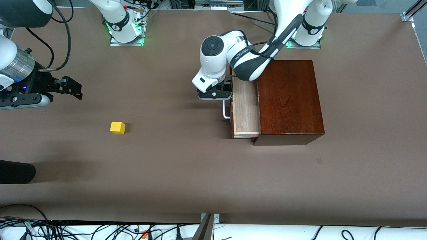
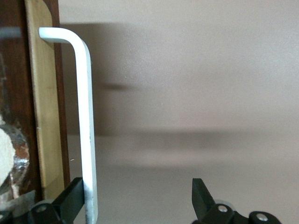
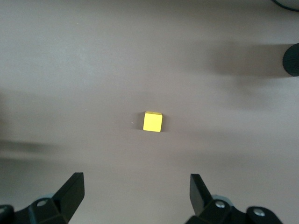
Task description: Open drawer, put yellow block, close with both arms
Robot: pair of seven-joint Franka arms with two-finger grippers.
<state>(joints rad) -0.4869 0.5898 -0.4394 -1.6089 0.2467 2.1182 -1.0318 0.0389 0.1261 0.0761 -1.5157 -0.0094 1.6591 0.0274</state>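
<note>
Now:
left claw (image 1: pixel 214 95): wide around drawer (image 1: pixel 245 110) handle (image 2: pixel 87 126); may slip off.
right claw (image 3: pixel 135 196): wide, over yellow block (image 1: pixel 117 127).

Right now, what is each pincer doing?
Left pincer: open, fingers straddling the drawer's white handle, not clamped.
Right pincer: open, holding nothing, up over the yellow block.

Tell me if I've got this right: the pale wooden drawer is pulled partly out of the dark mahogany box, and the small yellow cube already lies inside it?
Not quite. The pale wooden drawer is indeed pulled partly out of the dark mahogany box, but the small yellow cube sits on the brown table, toward the right arm's end, as the front view shows.
</note>
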